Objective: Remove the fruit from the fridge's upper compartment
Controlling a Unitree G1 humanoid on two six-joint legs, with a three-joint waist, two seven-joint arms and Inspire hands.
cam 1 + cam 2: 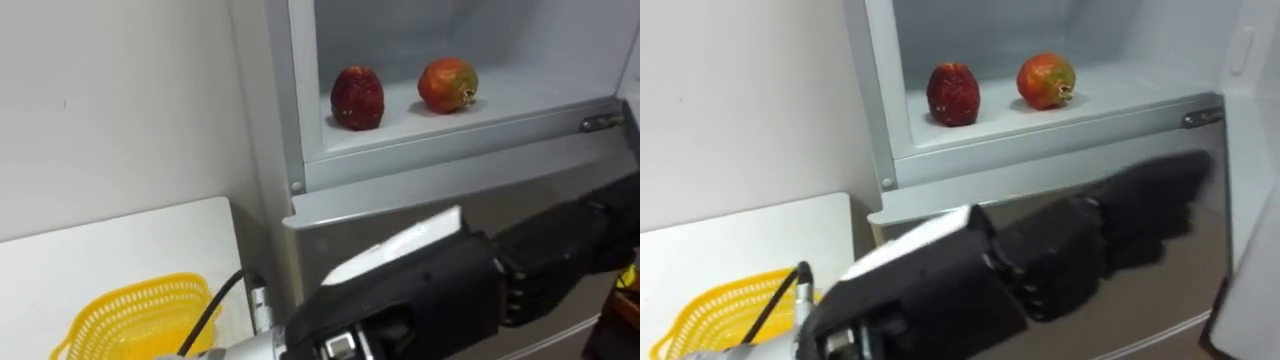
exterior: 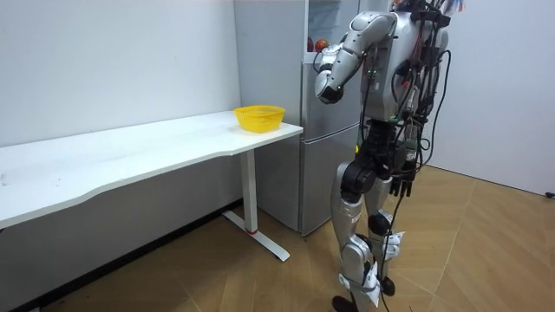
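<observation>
The upper fridge compartment (image 1: 400, 140) stands open. On its white shelf lie a dark red strawberry-shaped fruit (image 1: 357, 97) and, to its right, a round red-orange fruit (image 1: 447, 84). My left hand (image 1: 545, 265) comes in from the lower left and hovers before the grey lower door, below the shelf and apart from both fruits. Its fingers are loosely extended and hold nothing. In the room view my left arm is raised at the fridge (image 2: 325, 130) and my right hand (image 2: 404, 182) hangs by my hip.
A yellow mesh basket (image 1: 140, 315) sits on the white table (image 1: 100, 250) just left of the fridge. The open fridge door (image 1: 1252, 200) stands at the right edge. A white wall runs behind the table.
</observation>
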